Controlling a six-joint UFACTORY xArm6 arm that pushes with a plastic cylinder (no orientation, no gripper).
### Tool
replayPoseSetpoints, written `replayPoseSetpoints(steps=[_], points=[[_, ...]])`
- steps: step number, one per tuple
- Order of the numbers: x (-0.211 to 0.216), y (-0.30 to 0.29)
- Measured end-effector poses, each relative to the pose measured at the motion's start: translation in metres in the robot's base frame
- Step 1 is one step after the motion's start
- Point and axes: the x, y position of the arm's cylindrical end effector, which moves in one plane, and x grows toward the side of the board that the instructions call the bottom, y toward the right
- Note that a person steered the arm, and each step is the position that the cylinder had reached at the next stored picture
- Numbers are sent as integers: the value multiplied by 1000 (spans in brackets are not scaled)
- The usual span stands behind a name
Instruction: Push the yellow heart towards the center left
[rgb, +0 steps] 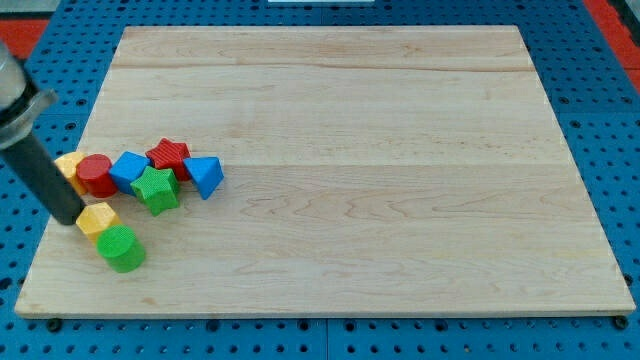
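Note:
Two yellow blocks lie at the board's left side. One yellow block (98, 220) sits just right of my tip (69, 220) and touches it or nearly does. The other yellow block (67, 165) is partly hidden behind the dark rod, higher up. I cannot tell which of them is the heart. The rod slants down from the view's top left corner.
A cluster sits right of the rod: red cylinder (96, 175), blue block (129, 170), red star (169, 155), green star (158, 190), blue triangular block (205, 177). A green cylinder (122, 249) touches the lower yellow block from below. The wooden board (380, 150) lies on a blue pegboard.

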Motion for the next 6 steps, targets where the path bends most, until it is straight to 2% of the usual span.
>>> replayPoseSetpoints(steps=[1,2,4,6], points=[[-34,-10],[-41,-20],[-6,-35],[-24,-40]])
